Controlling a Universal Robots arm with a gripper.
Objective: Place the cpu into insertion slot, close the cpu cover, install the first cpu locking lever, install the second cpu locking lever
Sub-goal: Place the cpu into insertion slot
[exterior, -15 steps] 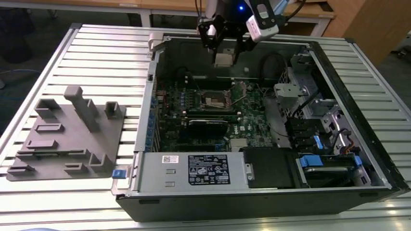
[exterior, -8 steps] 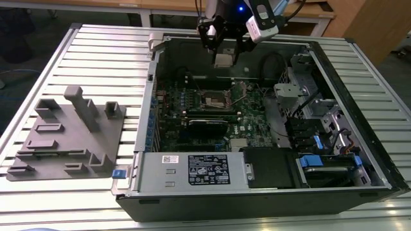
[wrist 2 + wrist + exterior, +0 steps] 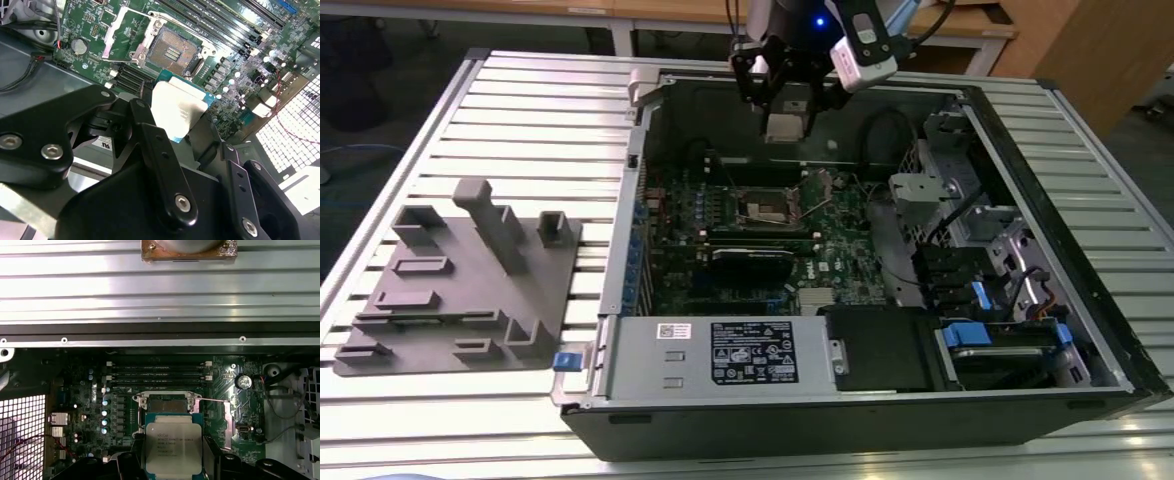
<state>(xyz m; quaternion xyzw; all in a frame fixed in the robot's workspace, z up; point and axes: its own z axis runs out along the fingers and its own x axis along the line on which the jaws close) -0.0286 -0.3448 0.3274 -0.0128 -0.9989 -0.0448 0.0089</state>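
Top centre of the exterior view, there's the gripper: matte black and blocky. A small blue light glows above it, and beside that sits a white housing with a reddish patch, possibly a label. In the second wrist view, black linkage bars with rounded ends are pinned by silver screws.

The exterior view looks down at a slant from well back, taking in the whole open computer case on the slatted table, the gripper small at its far wall. The first wrist view faces straight down from close behind the fingers, the second wrist view slants along one finger, and both share the chip pinched between the fingers and the socket just beyond the fingertips.
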